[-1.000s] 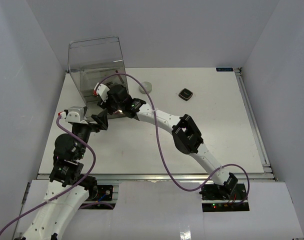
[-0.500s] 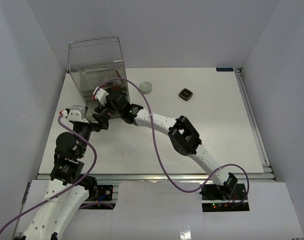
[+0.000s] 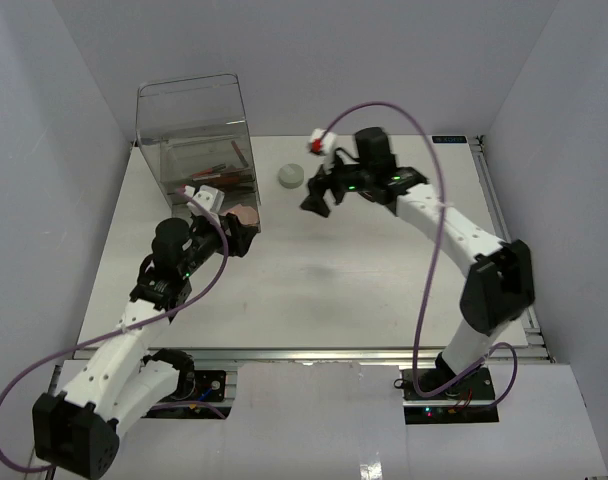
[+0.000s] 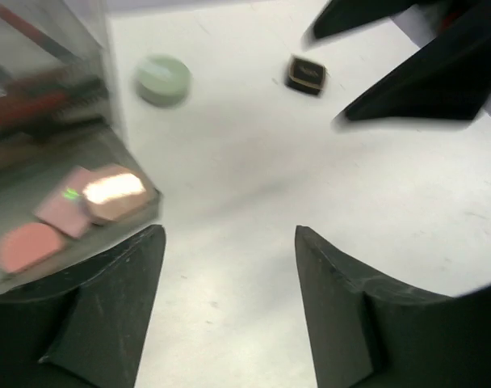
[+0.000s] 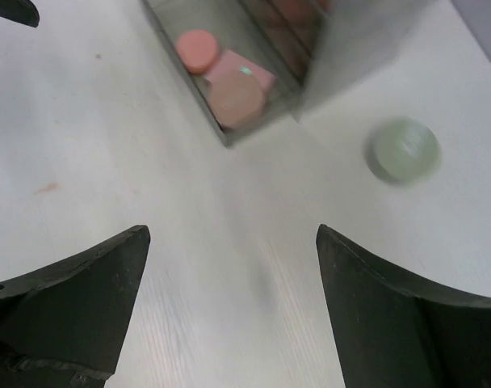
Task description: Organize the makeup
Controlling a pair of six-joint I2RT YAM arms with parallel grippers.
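— Okay, left gripper (image 4: 229, 242)?
— Fingers spread, nothing between. Pink disc (image 4: 29, 246), pink square compact (image 4: 64, 212) and beige puff (image 4: 116, 190) sit in the clear plastic drawer box (image 3: 189, 120), just beside one fingertip.
— Right gripper (image 5: 229, 242)?
— Spread too, empty. Grey round jar (image 5: 403, 149) lies ahead, outside one finger. Black square compact (image 4: 305, 73) lies well ahead of the left fingers.

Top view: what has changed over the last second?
The right fingers pulled back from the drawer box, swinging rightward to near the grey jar, open and empty. The left fingers shifted toward the box's open front, also empty. Box, jar and black compact stayed put.
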